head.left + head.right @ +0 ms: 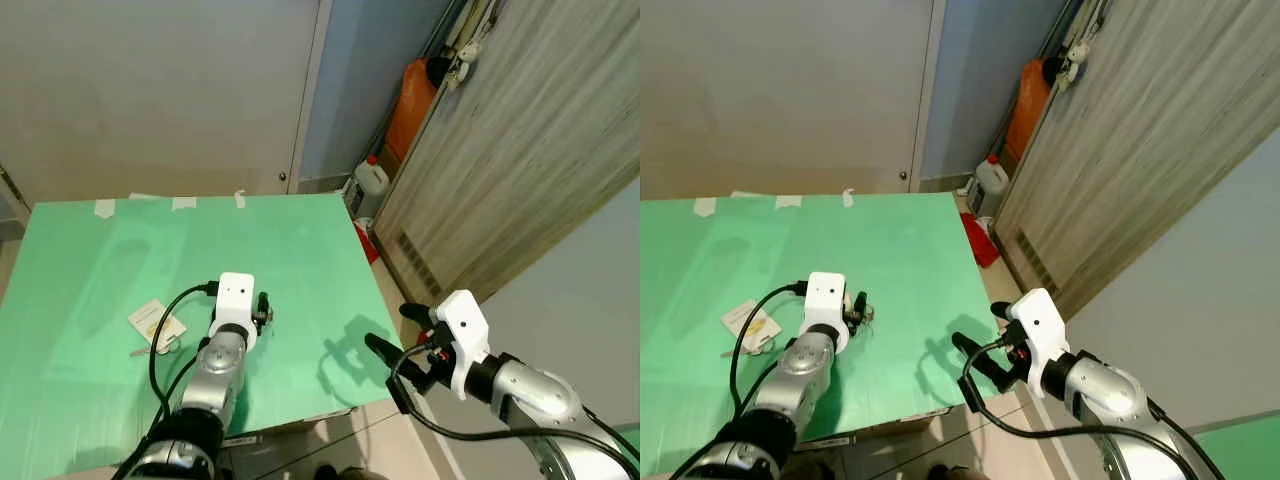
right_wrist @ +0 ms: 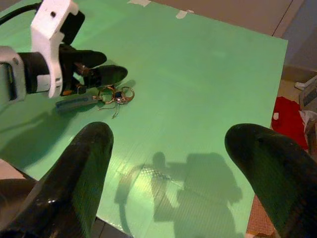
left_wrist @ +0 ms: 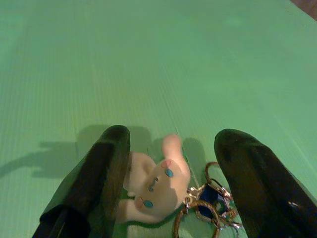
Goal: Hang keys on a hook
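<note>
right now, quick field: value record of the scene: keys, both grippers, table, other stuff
keys: keyring with a pale smooth charm, lying on the table
left gripper: open, low over the table, fingers on either side of the charm
right gripper: open, holding nothing, above the table's near right corner
table: green top
card: on the table beside the left arm
beyond table: orange container, white jug on the floor

fingers: two, black, spread apart
charm: pale smooth figure lying between them
key rings: beside charm
surface: green
</note>
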Motion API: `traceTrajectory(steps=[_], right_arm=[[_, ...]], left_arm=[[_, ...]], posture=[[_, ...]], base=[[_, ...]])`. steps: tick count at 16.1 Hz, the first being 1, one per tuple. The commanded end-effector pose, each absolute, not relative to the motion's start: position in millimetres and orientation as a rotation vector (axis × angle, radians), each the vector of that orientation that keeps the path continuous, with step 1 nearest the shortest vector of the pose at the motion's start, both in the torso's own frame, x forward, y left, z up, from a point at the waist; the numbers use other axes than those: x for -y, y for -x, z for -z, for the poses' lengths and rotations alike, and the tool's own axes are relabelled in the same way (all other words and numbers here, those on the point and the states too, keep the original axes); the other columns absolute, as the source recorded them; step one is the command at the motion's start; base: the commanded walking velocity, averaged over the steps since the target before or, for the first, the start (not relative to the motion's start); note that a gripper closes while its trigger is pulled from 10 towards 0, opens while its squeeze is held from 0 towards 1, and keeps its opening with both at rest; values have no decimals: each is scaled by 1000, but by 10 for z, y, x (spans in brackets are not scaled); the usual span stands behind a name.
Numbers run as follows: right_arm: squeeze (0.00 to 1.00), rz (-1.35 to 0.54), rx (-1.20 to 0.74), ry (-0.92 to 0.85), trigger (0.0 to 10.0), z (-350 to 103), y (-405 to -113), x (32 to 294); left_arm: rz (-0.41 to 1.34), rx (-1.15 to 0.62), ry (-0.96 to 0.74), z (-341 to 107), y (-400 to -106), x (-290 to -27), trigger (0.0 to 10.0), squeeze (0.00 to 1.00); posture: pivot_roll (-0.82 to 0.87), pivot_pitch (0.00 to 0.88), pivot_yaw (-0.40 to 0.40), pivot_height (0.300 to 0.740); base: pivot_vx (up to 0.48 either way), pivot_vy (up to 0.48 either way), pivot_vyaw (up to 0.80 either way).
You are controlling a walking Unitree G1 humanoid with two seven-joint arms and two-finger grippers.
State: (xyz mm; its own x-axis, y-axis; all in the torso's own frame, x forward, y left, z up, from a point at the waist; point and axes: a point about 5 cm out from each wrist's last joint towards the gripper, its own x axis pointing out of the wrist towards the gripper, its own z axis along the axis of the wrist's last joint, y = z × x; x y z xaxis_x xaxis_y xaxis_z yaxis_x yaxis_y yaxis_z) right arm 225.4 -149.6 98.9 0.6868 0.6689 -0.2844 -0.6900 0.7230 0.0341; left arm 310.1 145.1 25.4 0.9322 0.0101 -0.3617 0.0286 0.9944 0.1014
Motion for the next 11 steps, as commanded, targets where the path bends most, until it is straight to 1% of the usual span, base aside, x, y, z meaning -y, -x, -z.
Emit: traceTrajectory(steps=[1, 4, 6, 9, 10, 11], right_arm=[[0, -733, -302, 80, 10000, -997, -2222, 1595], [0, -717, -322, 80, 10000, -965, -2183, 1661], [0, -714, -325, 79, 10000, -961, -2168, 1665], [0, -711, -329, 80, 10000, -964, -2149, 1675], [0, -710, -330, 83, 10000, -974, -2138, 1690], [0, -702, -336, 90, 10000, -980, -2121, 1715]], left_arm=[[13, -417, -104, -181, -3068, -1426, 10000, 0], [-39, -427, -172, -166, -3053, -1497, 10000, 0], [-43, -439, -150, -144, -3043, -1488, 10000, 0], [-33, -541, -59, -20, -2989, -1464, 10000, 0], [-34, -560, -54, 7, -2973, -1477, 10000, 0], [-33, -627, -14, 77, -2932, -1500, 10000, 0]], posture=[[-145, 163, -165, 740], [-150, 174, -162, 740], [-152, 178, -163, 740], [-169, 186, -167, 740], [-183, 192, -171, 740], [-189, 196, -172, 740]], base=[[0, 0, 0], [0, 0, 0], [0, 0, 0], [0, 0, 0], [0, 0, 0], [0, 0, 0]])
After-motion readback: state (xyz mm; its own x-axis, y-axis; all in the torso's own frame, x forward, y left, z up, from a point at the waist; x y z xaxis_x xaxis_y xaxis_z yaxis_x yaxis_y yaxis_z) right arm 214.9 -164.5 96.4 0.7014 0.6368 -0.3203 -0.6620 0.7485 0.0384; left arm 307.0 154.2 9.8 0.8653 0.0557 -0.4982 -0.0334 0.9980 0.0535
